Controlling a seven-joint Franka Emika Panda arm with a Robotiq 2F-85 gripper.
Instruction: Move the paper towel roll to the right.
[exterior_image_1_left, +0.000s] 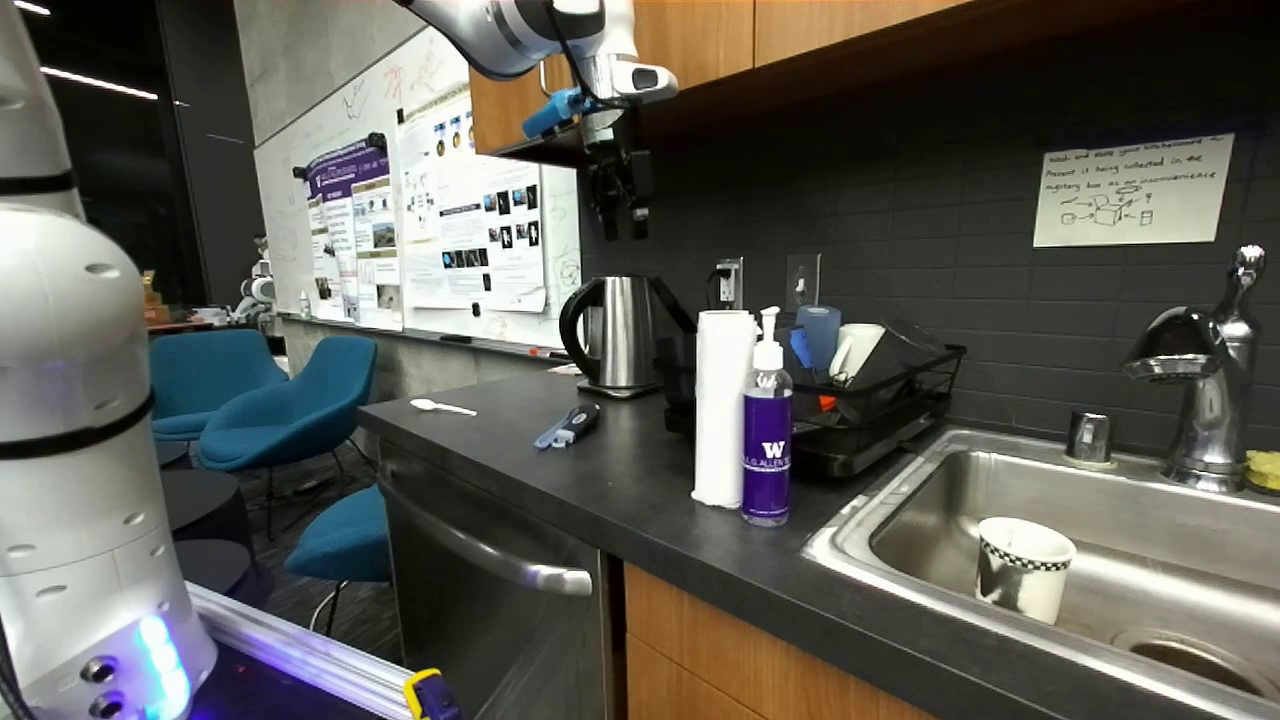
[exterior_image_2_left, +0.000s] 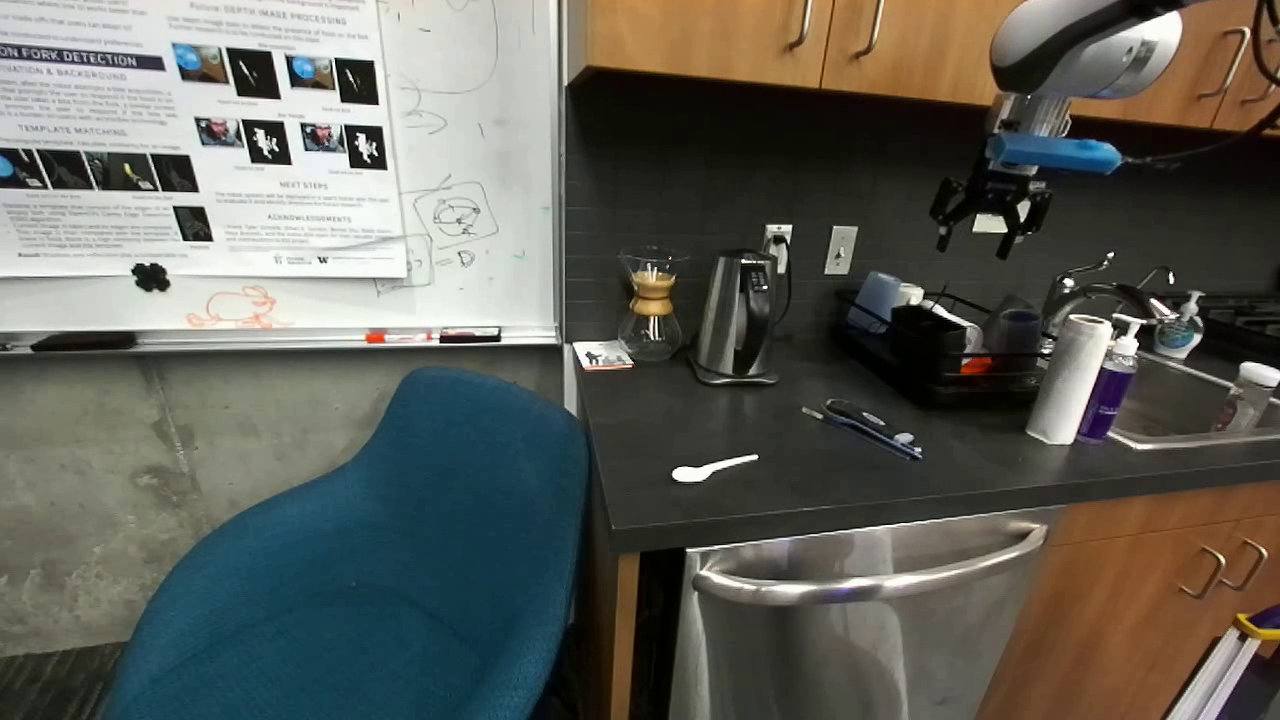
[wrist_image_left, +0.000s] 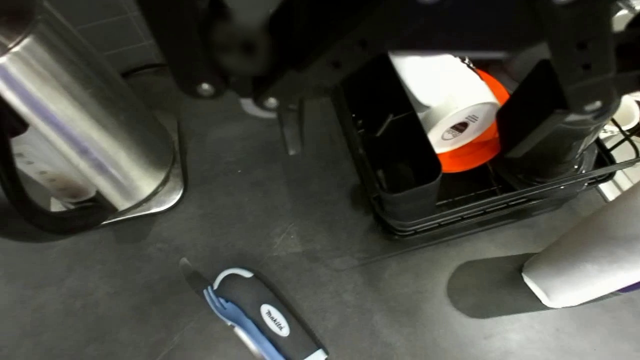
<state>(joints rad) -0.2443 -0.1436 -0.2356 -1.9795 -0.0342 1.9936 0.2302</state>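
Steel kettle (exterior_image_2_left: 725, 320) standing upright on the table (exterior_image_2_left: 640, 430), glass carafe (exterior_image_2_left: 652, 302) just beside it! Nearer the front edge, a white spoon (exterior_image_2_left: 697, 473) lies flat, and there in the sink (exterior_image_1_left: 930, 500) sits a checker-banded mug (exterior_image_1_left: 1020, 580), a purple bottle (exterior_image_1_left: 766, 445) upright just outside the rim!

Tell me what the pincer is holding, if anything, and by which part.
Nothing is held: the pincer hangs open above the counter, no object between its jaws. The paper towel roll stands apart from it, upright on that counter.
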